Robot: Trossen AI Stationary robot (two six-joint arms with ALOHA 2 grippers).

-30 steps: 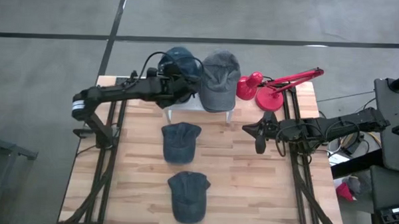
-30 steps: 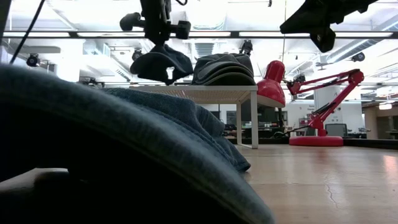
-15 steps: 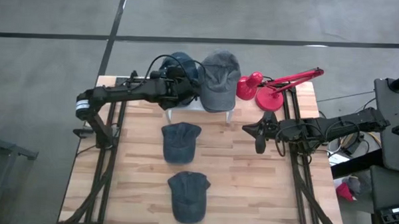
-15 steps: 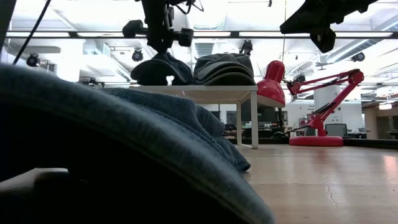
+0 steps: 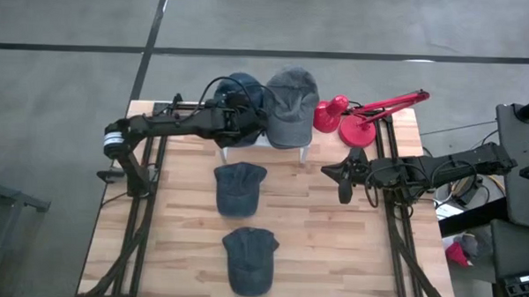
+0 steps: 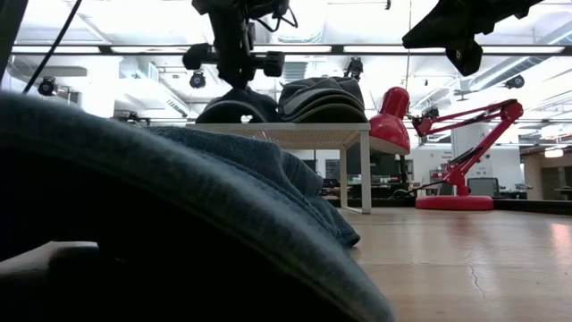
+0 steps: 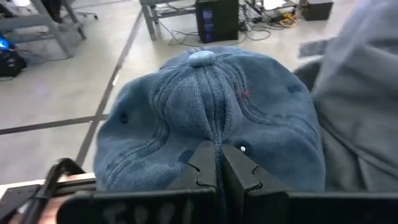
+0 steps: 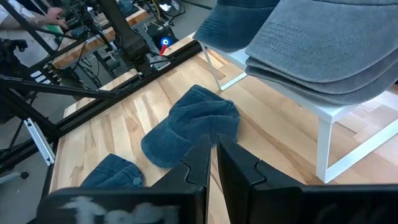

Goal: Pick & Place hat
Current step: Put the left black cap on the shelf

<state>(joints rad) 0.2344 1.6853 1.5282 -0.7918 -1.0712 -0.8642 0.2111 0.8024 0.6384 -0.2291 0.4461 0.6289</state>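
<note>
We see the blue hat (image 5: 243,89) resting on the white stand (image 5: 247,139), on its left portion, touching the stack of grey hats (image 5: 292,104) beside it. The left gripper (image 7: 216,163) pinches a fold of the crown fabric, jaws clamped together on it; the arm covers the hat's near side from above, so its brim and heading cannot be determined. No legible writing appears on the hat. In front of the stand, two more blue hats (image 5: 239,185) (image 5: 247,256) lie on the wooden table (image 5: 332,248). To the stand's right stands a red lamp (image 5: 358,116). The right gripper (image 8: 211,152) hovers to the stand's front right, its jaws nearly together, holding nothing.
</note>
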